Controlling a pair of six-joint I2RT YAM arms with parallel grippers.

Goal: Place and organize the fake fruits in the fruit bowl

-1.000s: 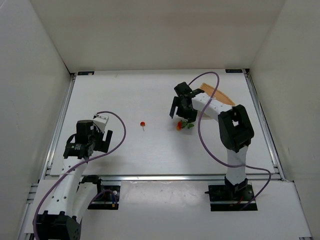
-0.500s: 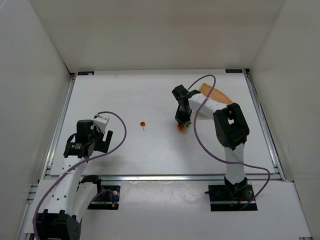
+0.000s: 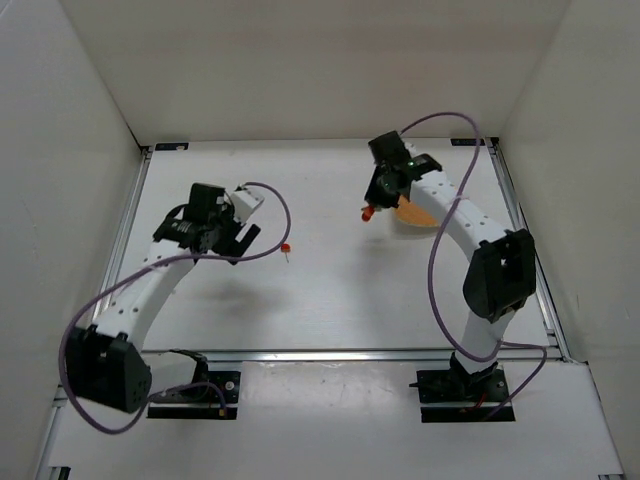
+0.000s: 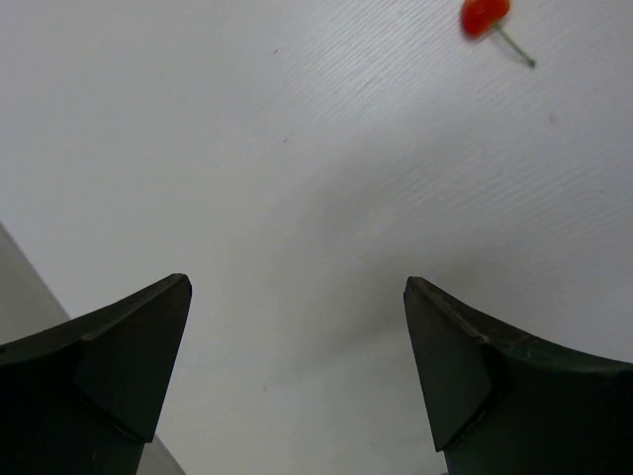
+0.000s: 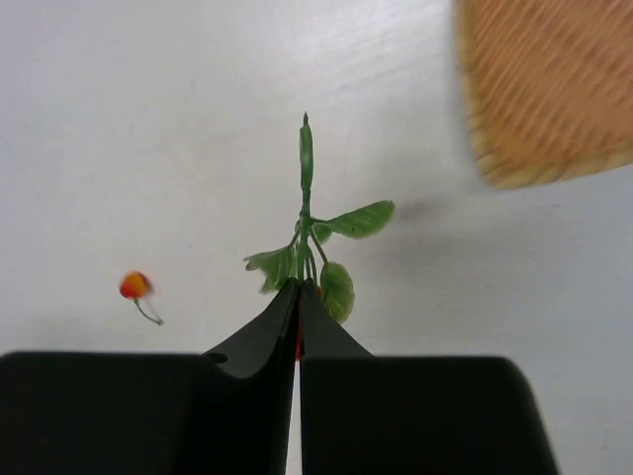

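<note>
A: Right claw (image 5: 299, 297)?
B: Pinched together on the berry (image 3: 368, 212), at the base where the leaves (image 5: 341, 287) fan out. The red part is mostly hidden behind the fingers. It hangs just beside the bowl (image 5: 554, 89), not over it.
A: Handling?
B: Probably featherweight plastic with floppy leaves. The pinch looks sound, though it may swivel, or cling to the pads on release.
A: Cherry (image 4: 485, 15)?
B: Lying on the table (image 3: 300, 290), well apart from the bowl, near the left claw (image 4: 297, 287). That one's jaws stand wide apart, nothing between.
A: Where to take it?
B: It's a smooth ball, likely to roll or squirt out. Close across its middle from above, not on the wiry stem.
</note>
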